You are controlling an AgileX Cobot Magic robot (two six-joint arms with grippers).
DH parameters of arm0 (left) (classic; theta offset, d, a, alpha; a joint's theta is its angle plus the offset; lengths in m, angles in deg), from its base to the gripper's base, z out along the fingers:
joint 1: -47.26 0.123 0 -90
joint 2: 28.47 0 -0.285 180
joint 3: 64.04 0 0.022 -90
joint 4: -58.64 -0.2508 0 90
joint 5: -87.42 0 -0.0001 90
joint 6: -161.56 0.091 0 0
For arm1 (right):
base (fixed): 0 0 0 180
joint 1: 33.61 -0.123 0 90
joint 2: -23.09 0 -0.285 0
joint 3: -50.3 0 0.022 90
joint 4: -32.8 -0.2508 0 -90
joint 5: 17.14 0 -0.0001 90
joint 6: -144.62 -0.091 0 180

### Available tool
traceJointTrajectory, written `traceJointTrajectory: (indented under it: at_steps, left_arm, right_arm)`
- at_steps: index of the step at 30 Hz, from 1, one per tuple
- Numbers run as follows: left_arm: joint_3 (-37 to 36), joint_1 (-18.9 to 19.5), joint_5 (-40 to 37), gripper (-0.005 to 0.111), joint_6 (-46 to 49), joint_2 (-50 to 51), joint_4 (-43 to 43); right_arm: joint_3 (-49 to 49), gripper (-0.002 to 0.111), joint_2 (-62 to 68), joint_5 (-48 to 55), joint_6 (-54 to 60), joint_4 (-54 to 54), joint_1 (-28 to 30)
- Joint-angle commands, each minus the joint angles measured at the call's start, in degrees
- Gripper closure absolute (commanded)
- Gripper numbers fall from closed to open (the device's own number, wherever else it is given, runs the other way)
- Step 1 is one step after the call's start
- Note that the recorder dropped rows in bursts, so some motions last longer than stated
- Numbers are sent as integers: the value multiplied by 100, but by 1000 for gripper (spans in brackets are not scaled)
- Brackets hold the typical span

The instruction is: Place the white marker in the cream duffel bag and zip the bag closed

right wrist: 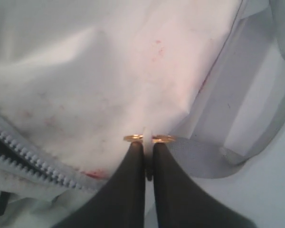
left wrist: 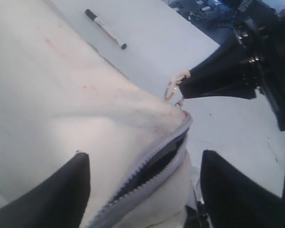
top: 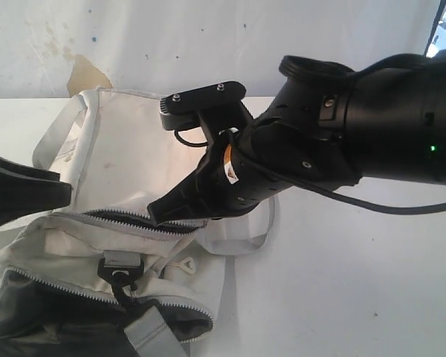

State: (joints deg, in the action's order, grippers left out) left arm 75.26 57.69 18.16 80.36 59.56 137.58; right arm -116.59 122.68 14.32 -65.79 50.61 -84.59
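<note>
Closest, the big black right arm (top: 372,126) reached over the cream duffel bag (top: 126,149), which lay on the white counter (top: 342,282) with its grey zip (top: 126,217) partly open. The right fingers (right wrist: 126,190) were pinched shut on the small gold ring (right wrist: 162,138) at the zip's end, and the left fingers (left wrist: 52,194) stood wide apart over the gap, holding nothing. The white marker (left wrist: 106,29) lay out on the counter near the bag, so I think the bag was being unzipped, and next the left fingers must go down onto the bag beside the zip.
</note>
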Motion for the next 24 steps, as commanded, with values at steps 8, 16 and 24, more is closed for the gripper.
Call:
traceJointTrajectory:
  at_steps: [8, 16, 24]
  left_arm:
    - [342, -1430, 1323, 27, 623, -30, -436]
    - [649, -2117, 1996, 27, 249, 27, -979]
    - [530, -2321, 2242, 33, 163, 298, -1062]
  right_arm:
    - [28, 108, -55, -96, 24, -179, 23]
    - [18, 108, -104, -146, -2, -192, 23]
    - [18, 108, -104, -218, -75, -192, 23]
